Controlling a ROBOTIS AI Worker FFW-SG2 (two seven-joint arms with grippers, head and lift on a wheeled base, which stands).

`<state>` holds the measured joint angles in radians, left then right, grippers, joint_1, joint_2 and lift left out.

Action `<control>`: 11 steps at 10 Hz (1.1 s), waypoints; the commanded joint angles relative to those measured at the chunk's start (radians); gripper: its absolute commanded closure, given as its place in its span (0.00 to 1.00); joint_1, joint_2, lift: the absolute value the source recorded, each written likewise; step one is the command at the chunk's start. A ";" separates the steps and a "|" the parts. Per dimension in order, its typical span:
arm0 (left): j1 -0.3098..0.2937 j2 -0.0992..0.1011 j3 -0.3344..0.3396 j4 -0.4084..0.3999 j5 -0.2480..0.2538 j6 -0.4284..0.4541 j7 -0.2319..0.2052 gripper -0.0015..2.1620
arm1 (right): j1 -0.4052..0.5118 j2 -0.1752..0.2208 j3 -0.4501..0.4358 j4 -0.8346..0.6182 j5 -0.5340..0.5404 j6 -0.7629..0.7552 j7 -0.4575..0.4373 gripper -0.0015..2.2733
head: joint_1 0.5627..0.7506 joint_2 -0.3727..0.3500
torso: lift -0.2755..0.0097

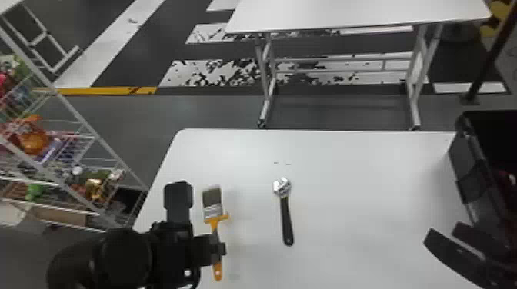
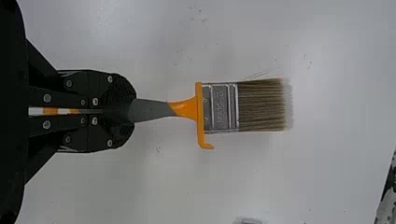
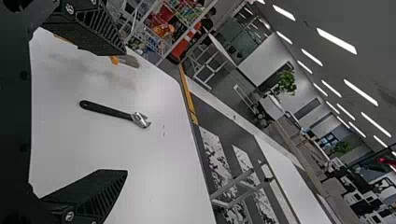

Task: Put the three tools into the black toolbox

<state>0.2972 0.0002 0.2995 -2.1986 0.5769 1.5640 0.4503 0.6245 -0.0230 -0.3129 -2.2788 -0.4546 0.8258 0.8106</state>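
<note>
Paintbrush (image 1: 213, 203), bristles foremost, long axis forward, pinched closed in the left tool (image 1: 219, 248).

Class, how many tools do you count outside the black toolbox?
2. The paintbrush is held by its handle in the left gripper; the wrench lies on the white table, right of the brush. The left arm may hide others.

No legible txt, nos., labels, signs

Bright ceiling lights (image 3: 336, 40); soft shadows (image 3: 100, 74)
</note>
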 commanded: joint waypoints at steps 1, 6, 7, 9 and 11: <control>0.040 -0.003 -0.025 -0.073 0.001 0.007 -0.036 0.91 | -0.011 0.000 0.018 -0.001 0.017 0.005 -0.011 0.05 | 0.70 0.85 | 0.79; 0.115 -0.003 -0.073 -0.109 -0.232 0.007 -0.680 0.91 | -0.075 0.001 0.092 0.001 0.054 0.094 -0.070 0.05 | 0.70 0.69 | 0.79; 0.117 -0.003 -0.059 -0.105 -0.232 0.007 -0.783 0.91 | -0.078 0.001 0.103 0.001 0.065 0.097 -0.080 0.05 | 0.70 0.66 | 0.79; 0.118 -0.003 -0.060 -0.109 -0.235 0.007 -0.860 0.91 | -0.097 0.001 0.158 0.018 0.114 0.112 -0.094 0.05 | 0.70 0.62 | 0.79; 0.131 -0.003 -0.076 -0.104 -0.256 0.007 -1.010 0.91 | -0.124 0.003 0.210 0.047 0.131 0.140 -0.108 0.05 | 0.70 0.64 | 0.79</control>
<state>0.4225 0.0000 0.2257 -2.3054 0.3235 1.5640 -0.5604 0.5097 -0.0210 -0.1143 -2.2407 -0.3247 0.9540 0.7022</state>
